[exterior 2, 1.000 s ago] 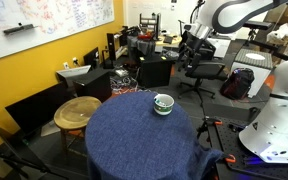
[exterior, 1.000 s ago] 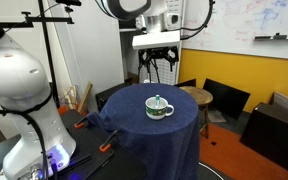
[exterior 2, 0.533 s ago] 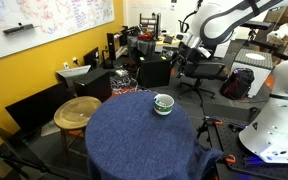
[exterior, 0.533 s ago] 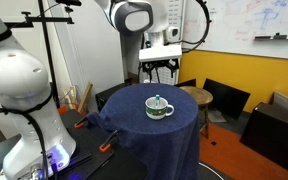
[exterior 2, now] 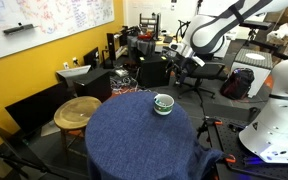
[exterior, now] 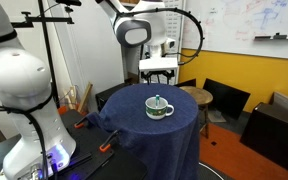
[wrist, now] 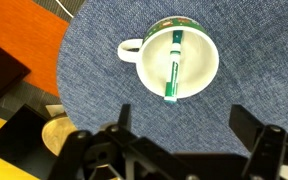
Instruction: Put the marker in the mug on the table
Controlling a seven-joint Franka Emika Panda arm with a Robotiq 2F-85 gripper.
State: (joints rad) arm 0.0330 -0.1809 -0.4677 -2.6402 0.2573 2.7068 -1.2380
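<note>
The white mug (wrist: 200, 62) with a green band stands on the round table draped in navy cloth (wrist: 94, 75). The marker (wrist: 174, 65), a pale stick with green ends, lies inside the mug and leans on its rim. In an exterior view its tip (exterior: 158, 99) sticks up above the mug (exterior: 160, 109). The mug also shows in an exterior view (exterior 2: 163, 103). My gripper (wrist: 184, 130) is open and empty, up in the air off the mug. It hangs above the table in both exterior views (exterior: 160, 77) (exterior 2: 184, 63).
A smaller bare wooden round table (exterior: 196, 95) (exterior 2: 76, 110) stands beside the navy table (exterior: 154, 135) (exterior 2: 134, 140). A black chair, my own white robot base (exterior: 19, 110) and orange clamps (exterior: 106, 148) ring the table.
My gripper has come down lower and shifted a little sideways, staying open and empty. The mug and the marker in it have not moved.
</note>
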